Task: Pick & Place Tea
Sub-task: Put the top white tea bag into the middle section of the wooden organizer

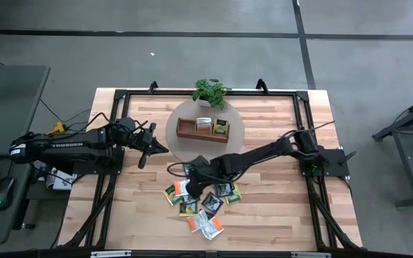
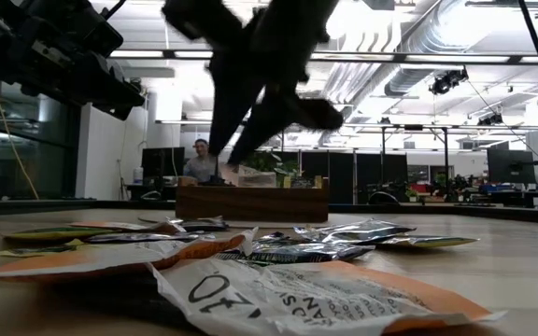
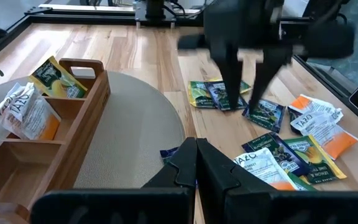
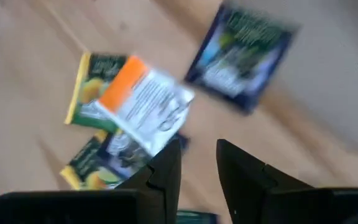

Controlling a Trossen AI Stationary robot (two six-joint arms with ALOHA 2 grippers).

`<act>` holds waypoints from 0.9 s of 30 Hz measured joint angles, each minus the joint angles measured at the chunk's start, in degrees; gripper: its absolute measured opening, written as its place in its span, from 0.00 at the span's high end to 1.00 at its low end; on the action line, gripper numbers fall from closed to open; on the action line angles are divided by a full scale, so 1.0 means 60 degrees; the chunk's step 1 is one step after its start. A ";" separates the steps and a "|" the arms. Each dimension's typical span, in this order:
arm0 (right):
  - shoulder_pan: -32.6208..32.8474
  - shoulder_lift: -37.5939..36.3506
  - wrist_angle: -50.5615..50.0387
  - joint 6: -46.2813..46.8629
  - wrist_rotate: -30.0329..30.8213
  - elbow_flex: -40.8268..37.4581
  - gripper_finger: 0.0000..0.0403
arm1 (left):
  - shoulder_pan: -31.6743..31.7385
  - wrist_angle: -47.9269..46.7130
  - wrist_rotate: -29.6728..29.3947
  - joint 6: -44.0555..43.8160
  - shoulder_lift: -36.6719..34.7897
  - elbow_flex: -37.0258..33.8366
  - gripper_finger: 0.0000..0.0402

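Note:
Several tea sachets [image 1: 201,208], orange, yellow-green, dark blue and white, lie flat in a loose pile on the wooden table near its front edge. My right gripper [image 1: 191,183] hangs just above the pile's far left part, tilted downward and open. Nothing is between its fingers [image 4: 166,171]. Below it lie an orange-and-white sachet [image 4: 145,102], a yellow-green one [image 4: 92,87] and a dark blue one [image 4: 241,53]. Two more sachets [image 3: 23,112] stand in the brown wooden tray [image 1: 192,136]. My left gripper [image 1: 153,147] waits shut at the left, off the table.
The tray sits on a round grey mat [image 1: 235,125] at the table's far middle, with a small potted plant [image 1: 210,92] behind it. Black frame rails [image 1: 303,129] run along the table's edges. A person sits in the room beyond the table [image 2: 199,161].

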 joint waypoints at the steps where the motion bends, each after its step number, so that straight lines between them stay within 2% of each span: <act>1: 0.0002 0.0005 0.0671 0.0195 -0.0326 -0.0386 0.76 | 0.0000 0.0003 0.0000 0.0000 -0.0002 0.0000 1.00; 5: -0.0038 0.0007 0.3842 0.0837 -0.1270 -0.1957 0.75 | 0.0000 0.0003 0.0000 0.0000 -0.0003 0.0000 1.00; 9: -0.0142 0.0007 0.5274 0.1467 -0.1309 -0.2826 0.75 | 0.0000 0.0003 0.0000 0.0000 -0.0003 0.0000 1.00; 27: -0.0735 0.0007 0.5172 0.1132 -0.1342 -0.2796 0.75 | 0.0000 0.0000 0.0003 0.0000 -0.0003 0.0000 1.00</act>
